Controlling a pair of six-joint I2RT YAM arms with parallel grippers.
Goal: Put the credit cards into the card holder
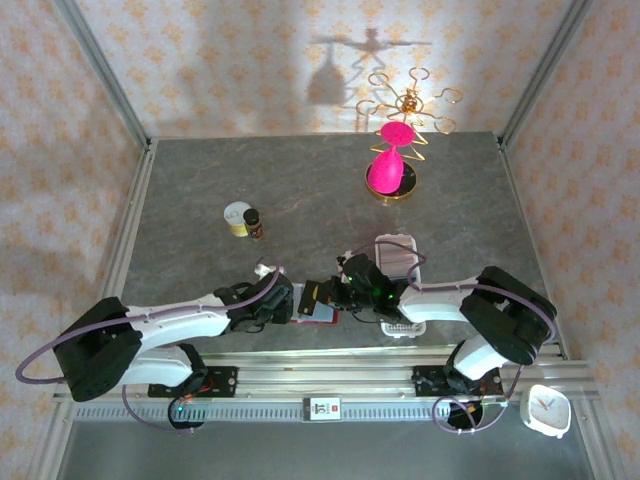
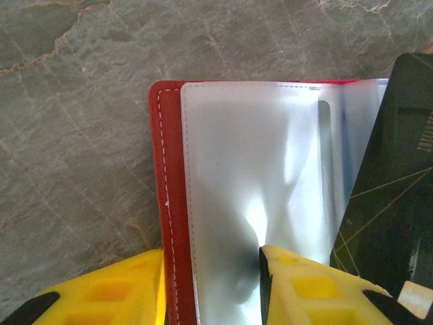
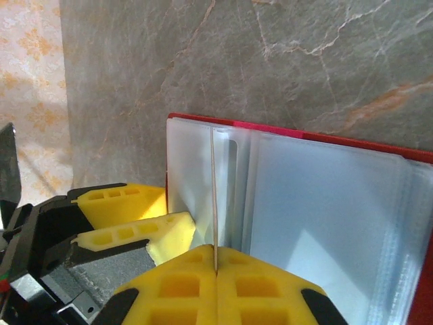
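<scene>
Overhead: left tool (image 1: 283,300) and right tool (image 1: 335,295) meet over the open holder (image 1: 318,318) at the desk's (image 1: 200,200) near edge.

Left wrist: left tool's jaws are apart, pinning a sleeve, with the black card (image 2: 392,203) alongside.

Right wrist: right tool is clamped on the card, which stands edge-on at a pocket. I'd say it's not seated yet.

Overhead view of a grey stone-patterned tabletop (image 1: 200,180) enclosed by pale walls with an orange floral print (image 1: 230,60). Two white-and-black arms reach inward from the aluminium rail (image 1: 330,375) at the near edge. The left gripper (image 1: 287,302) and the right gripper (image 1: 338,293) meet at front centre over a small red folding card holder (image 1: 318,316) lying on the table. A black credit card (image 1: 318,294) sits at the right gripper's tips. A long white slotted plastic tray (image 1: 397,250) lies under the right arm. Towards the rear stand a round cream tin (image 1: 237,215) touching a small brown bottle (image 1: 254,224), and a gold wire stand (image 1: 410,105) bearing bright pink shapes (image 1: 388,172). A small white clock (image 1: 547,410) rests beyond the rail, near right.
</scene>
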